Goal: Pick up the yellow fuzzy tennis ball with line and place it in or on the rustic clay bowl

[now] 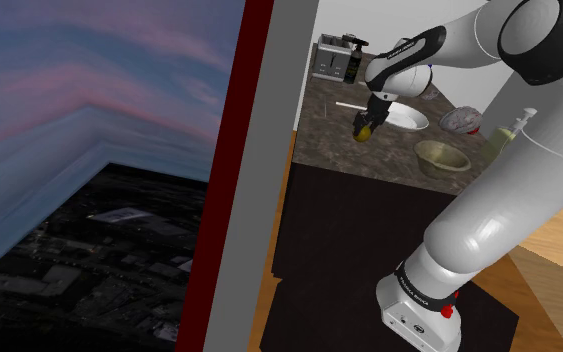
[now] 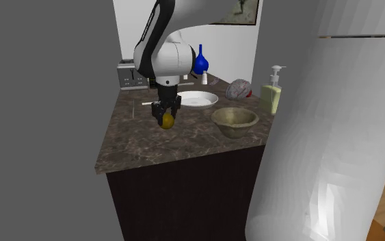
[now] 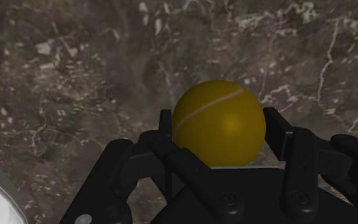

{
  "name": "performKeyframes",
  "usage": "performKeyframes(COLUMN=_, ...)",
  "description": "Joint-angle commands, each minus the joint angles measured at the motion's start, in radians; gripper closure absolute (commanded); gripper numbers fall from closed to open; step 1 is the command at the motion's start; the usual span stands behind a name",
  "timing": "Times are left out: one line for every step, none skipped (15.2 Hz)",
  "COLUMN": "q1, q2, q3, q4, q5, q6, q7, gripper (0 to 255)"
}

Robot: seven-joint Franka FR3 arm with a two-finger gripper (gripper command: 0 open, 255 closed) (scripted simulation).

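The yellow tennis ball (image 3: 219, 122) with a pale curved line sits clasped between my black fingers, held just above the dark marbled countertop (image 3: 75, 76). My gripper (image 2: 167, 118) hangs over the counter's middle with the ball (image 2: 167, 122) at its tips. In the shoulder view the gripper (image 1: 368, 127) and ball (image 1: 366, 131) hover beside a white plate. The greenish-tan clay bowl (image 2: 234, 119) stands empty toward the second exterior view's right of the ball, near the counter's front edge; the same bowl (image 1: 442, 157) is also in the shoulder view.
A white plate (image 2: 197, 99) lies behind the gripper. A soap pump bottle (image 2: 273, 92), a veined grey lump (image 2: 239, 90), a blue vase (image 2: 200, 60) and a toaster (image 2: 129, 74) line the back. A grey wall (image 1: 254, 200) borders the counter's edge.
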Motion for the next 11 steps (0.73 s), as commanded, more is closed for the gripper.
performKeyframes(q1=0.000, q2=0.000, q3=0.000, q4=0.000, q5=0.000, q6=0.000, q7=0.000, gripper=255)
performKeyframes(q1=0.000, q2=0.000, q3=0.000, q4=0.000, q5=0.000, q6=0.000, q7=0.000, gripper=255)
performKeyframes(q1=0.000, q2=0.000, q3=0.000, q4=0.000, q5=0.000, q6=0.000, q7=0.000, gripper=255)
performKeyframes(q1=0.000, q2=0.000, q3=0.000, q4=0.000, q5=0.000, q6=0.000, q7=0.000, gripper=255)
performKeyframes(q1=0.000, q2=0.000, q3=0.000, q4=0.000, q5=0.000, q6=0.000, q7=0.000, gripper=255)
performKeyframes(q1=0.000, q2=0.000, q3=0.000, q4=0.000, q5=0.000, q6=0.000, q7=0.000, gripper=255)
performKeyframes(q1=0.000, q2=0.000, q3=0.000, q4=0.000, q5=0.000, q6=0.000, q7=0.000, gripper=255)
performKeyframes(q1=0.000, q2=-0.009, q3=0.000, q4=0.006, q5=-0.006, q6=-0.013, q7=0.005, gripper=255)
performKeyframes(q1=0.000, q2=-0.017, q3=0.000, q4=0.012, q5=-0.012, q6=-0.026, q7=0.009, gripper=255)
performKeyframes(q1=0.000, q2=-0.025, q3=0.000, q4=0.018, q5=-0.017, q6=-0.039, q7=0.013, gripper=255)
performKeyframes(q1=0.000, q2=-0.032, q3=0.001, q4=0.024, q5=-0.023, q6=-0.052, q7=0.018, gripper=255)
